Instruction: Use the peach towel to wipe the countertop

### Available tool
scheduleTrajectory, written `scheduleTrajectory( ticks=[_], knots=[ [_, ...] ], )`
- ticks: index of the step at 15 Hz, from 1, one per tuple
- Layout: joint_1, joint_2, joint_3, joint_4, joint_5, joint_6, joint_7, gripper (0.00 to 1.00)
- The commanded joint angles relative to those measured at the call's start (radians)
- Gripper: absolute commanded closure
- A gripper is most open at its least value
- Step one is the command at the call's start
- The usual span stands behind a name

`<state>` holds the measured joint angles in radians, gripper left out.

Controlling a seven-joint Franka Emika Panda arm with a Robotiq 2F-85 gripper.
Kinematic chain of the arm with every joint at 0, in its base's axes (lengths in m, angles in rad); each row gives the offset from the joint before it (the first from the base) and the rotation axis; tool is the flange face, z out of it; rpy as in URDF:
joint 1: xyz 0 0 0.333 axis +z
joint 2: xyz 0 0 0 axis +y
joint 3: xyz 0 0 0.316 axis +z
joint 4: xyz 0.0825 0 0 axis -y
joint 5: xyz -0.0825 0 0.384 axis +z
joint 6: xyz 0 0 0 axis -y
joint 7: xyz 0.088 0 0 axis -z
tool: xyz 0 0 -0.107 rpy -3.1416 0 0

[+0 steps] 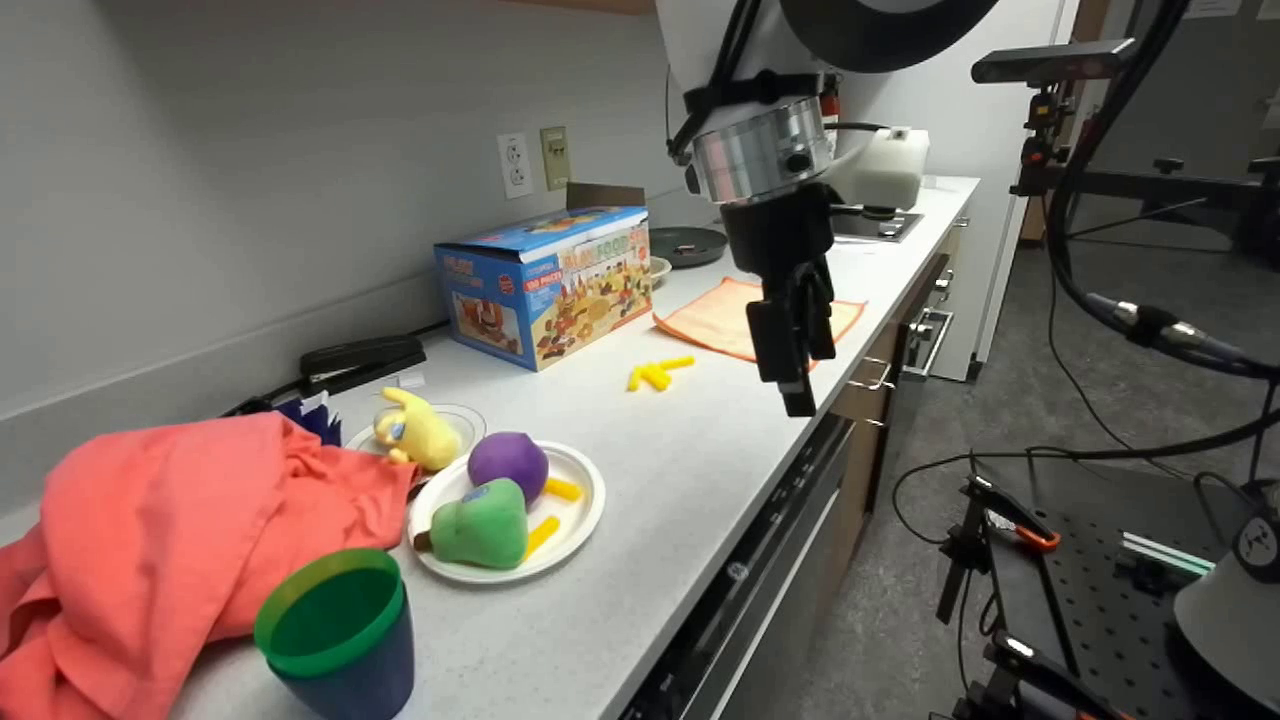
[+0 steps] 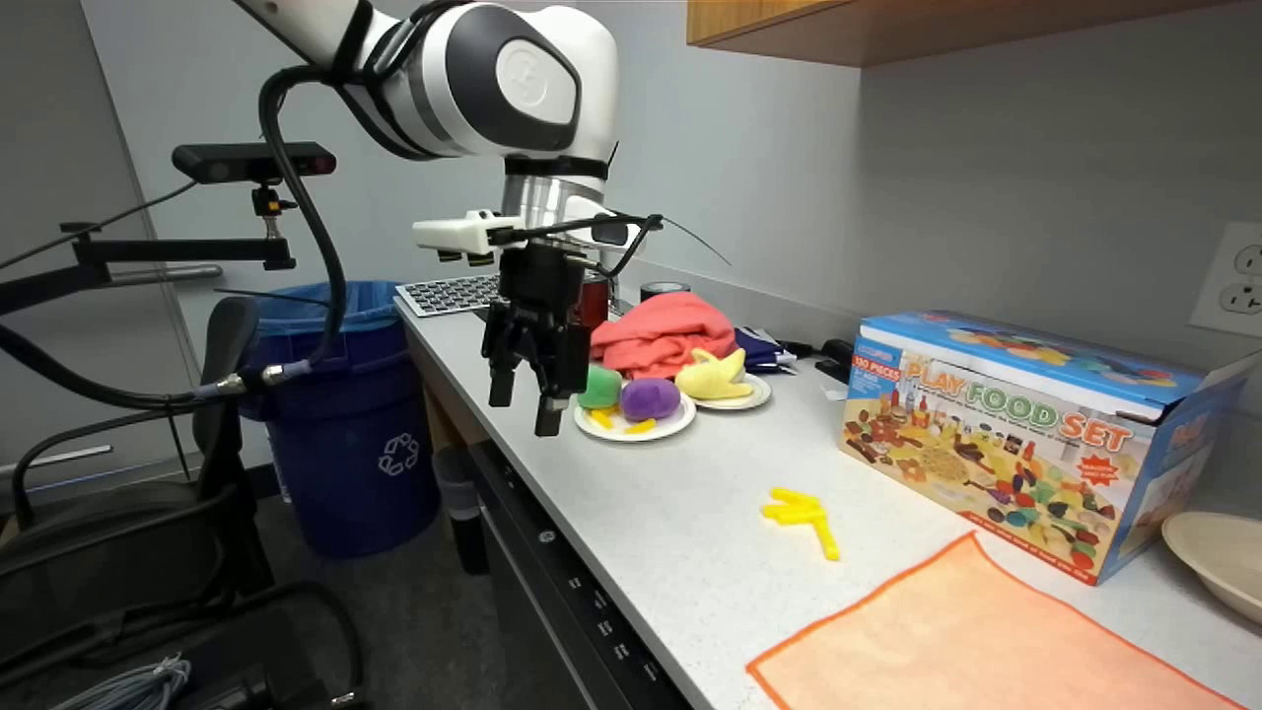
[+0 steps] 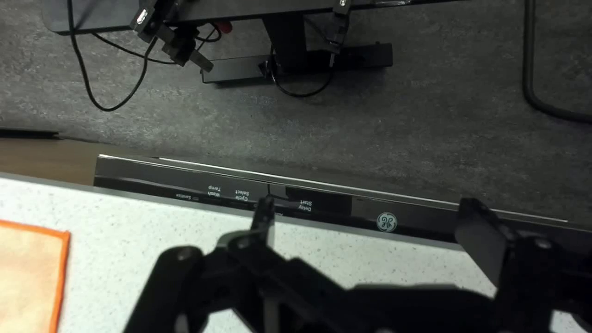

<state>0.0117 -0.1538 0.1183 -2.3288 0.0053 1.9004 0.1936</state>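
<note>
The peach towel (image 1: pixel 715 315) lies flat on the white speckled countertop (image 1: pixel 650 480). It has a darker orange edge and also shows in an exterior view (image 2: pixel 971 631). In the wrist view one corner of the towel (image 3: pixel 27 277) shows at the lower left. The countertop (image 2: pixel 670 532) runs along the wall. My gripper (image 1: pixel 806 385) hangs above the countertop's front edge, apart from the towel. It also shows in an exterior view (image 2: pixel 525 414), nearer the plates than the towel. In the wrist view the gripper (image 3: pixel 367 206) has its fingers wide apart with nothing between them.
Several yellow sticks (image 1: pixel 655 376) lie near the towel. A play food box (image 1: pixel 560 280) stands by the wall. A plate (image 1: pixel 590 510) holds a green pear and a purple toy. A coral cloth (image 1: pixel 200 520) lies heaped beside a green-and-blue cup (image 1: pixel 345 640). A dishwasher panel (image 3: pixel 416 217) lies below the edge.
</note>
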Motion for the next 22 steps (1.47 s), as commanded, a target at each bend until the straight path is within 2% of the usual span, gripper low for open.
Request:
scheduleTrajectory(
  ticks=[1, 6, 10, 15, 17, 18, 22],
  knots=[
    [0.016, 0.0, -0.015, 0.001, -0.002, -0.001, 0.002, 0.0],
    [-0.02, 0.008, -0.071, -0.003, 0.027, 0.087, 0.019, 0.0],
    [-0.081, 0.026, -0.161, 0.013, 0.039, 0.157, 0.042, 0.0],
    [-0.15, 0.123, -0.242, 0.084, 0.044, 0.236, 0.114, 0.0],
    [-0.153, 0.145, -0.251, 0.103, 0.063, 0.218, 0.131, 0.0],
    [-0.152, 0.103, -0.251, 0.059, 0.031, 0.229, 0.101, 0.0],
    [-0.153, 0.136, -0.254, 0.08, 0.044, 0.229, 0.118, 0.0]
  ],
)
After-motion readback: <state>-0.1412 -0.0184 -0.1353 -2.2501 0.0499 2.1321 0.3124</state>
